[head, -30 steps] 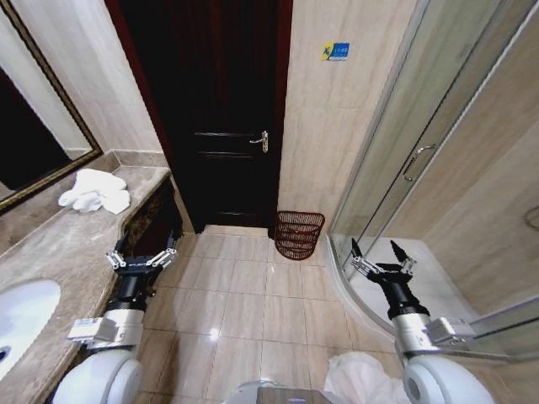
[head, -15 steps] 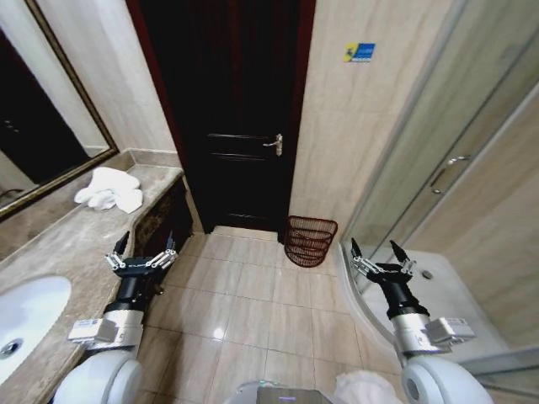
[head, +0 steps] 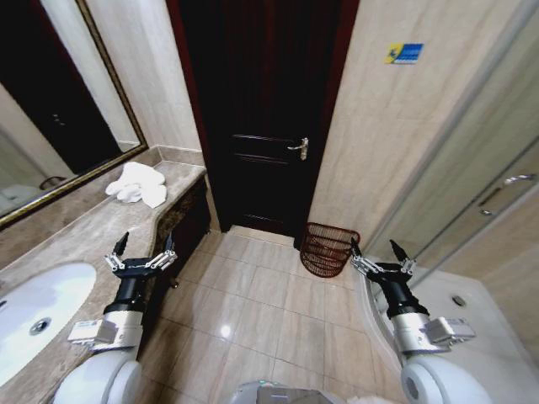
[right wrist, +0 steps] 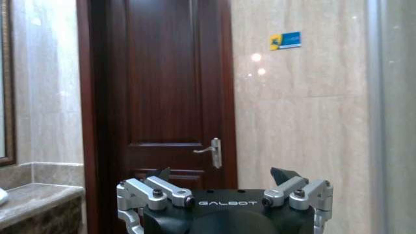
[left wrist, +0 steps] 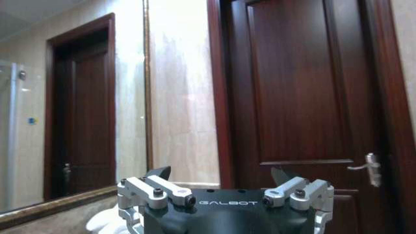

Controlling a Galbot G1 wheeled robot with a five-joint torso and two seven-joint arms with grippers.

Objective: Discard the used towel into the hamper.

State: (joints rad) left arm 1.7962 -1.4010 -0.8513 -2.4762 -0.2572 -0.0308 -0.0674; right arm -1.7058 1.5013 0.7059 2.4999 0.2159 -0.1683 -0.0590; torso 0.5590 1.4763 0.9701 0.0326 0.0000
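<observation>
We see the hamper (head: 328,249) on the tiled floor at the far right, beside the dark door (head: 261,109). White towel (head: 137,183) lies far left on the counter (head: 80,231). Our left gripper (head: 140,252) and right gripper (head: 379,256) hover spread wide, both holding nothing.

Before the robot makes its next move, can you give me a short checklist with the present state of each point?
1. Left gripper empty and open: ok, raised over the edge of the marble counter.
2. Right gripper empty and open: ok, raised near the glass shower enclosure.
3. White towel located: ok, crumpled at the far end of the counter, by the mirror.
4. Hamper located: ok, on the floor by the wall right of the dark door.
5. Hamper empty: cannot tell.
6. Towel in a gripper: not ok, neither holds it.
</observation>
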